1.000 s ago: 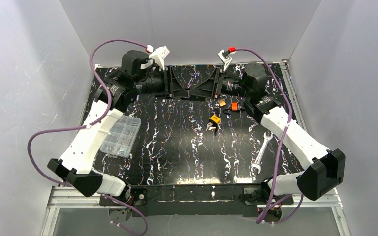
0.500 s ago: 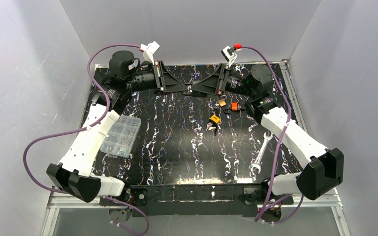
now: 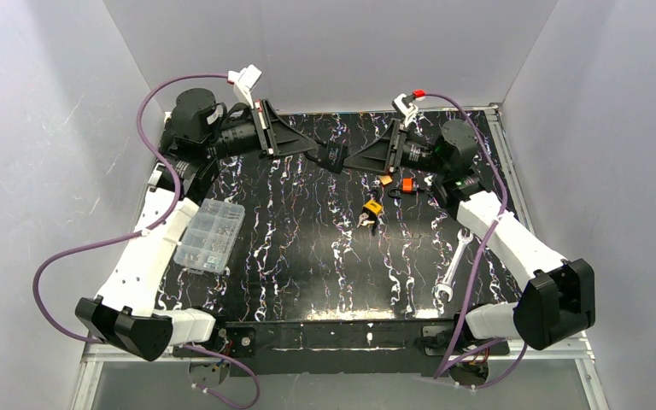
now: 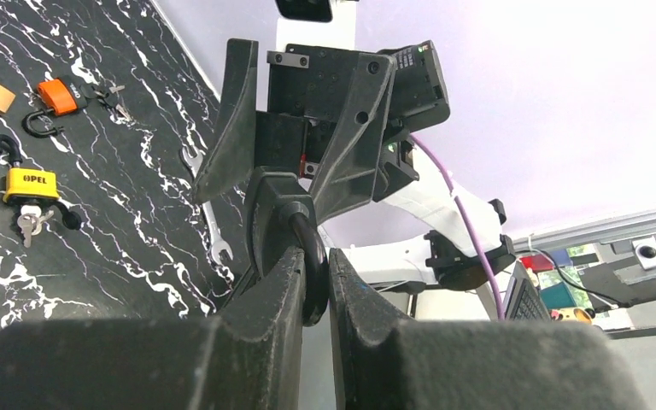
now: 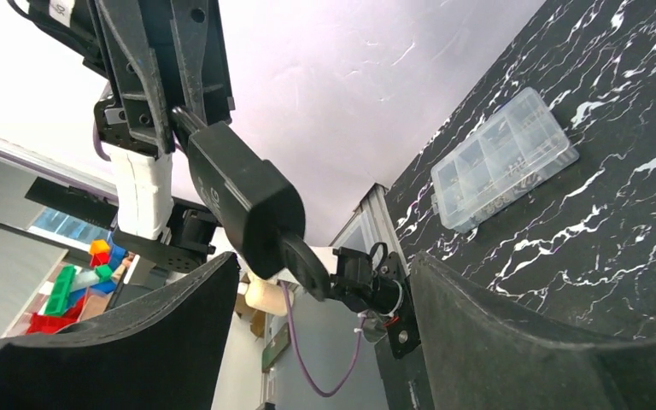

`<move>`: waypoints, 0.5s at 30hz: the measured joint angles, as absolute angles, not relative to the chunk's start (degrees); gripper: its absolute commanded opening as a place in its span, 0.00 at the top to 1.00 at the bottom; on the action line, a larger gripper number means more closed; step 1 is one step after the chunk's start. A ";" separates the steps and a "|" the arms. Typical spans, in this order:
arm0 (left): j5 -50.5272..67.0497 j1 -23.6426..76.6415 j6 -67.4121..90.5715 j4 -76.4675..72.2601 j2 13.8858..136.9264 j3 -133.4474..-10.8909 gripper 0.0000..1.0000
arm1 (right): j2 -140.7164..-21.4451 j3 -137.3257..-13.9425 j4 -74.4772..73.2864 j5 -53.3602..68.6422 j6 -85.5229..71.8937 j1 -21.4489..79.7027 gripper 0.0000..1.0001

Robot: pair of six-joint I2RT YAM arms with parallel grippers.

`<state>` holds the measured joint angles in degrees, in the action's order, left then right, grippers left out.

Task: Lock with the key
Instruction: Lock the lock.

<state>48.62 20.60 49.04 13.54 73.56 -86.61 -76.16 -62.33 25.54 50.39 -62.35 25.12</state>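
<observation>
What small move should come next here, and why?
Probably close the right gripper on the key, ready to turn it: the left gripper pinches the shackle of the black padlock, the key sticks out of its body, and the right fingers stand open either side of it.

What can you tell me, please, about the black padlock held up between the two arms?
The black padlock is a matte, rounded block, plastic-looking, held in mid-air and tilted. Its dark shackle is pinched between the left fingers, which alone touch it. What looks like a black-headed key sticks out of its lower end. The right fingers stand wide on either side, clear of it.
</observation>
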 measured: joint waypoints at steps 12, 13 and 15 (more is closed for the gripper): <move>49.17 19.27 57.25 4.75 73.12 -85.14 1.00 | -74.94 -59.16 39.90 53.54 -70.67 22.13 0.44; 49.19 19.11 58.13 3.86 73.12 -84.79 1.00 | -74.96 -59.16 40.93 53.80 -71.26 22.13 0.47; 49.21 18.81 59.51 2.55 73.14 -84.18 1.00 | -75.00 -59.16 42.61 54.06 -72.23 22.13 0.51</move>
<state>49.21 18.81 59.51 2.55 73.14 -84.18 -75.00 -59.16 42.61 54.06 -72.23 22.13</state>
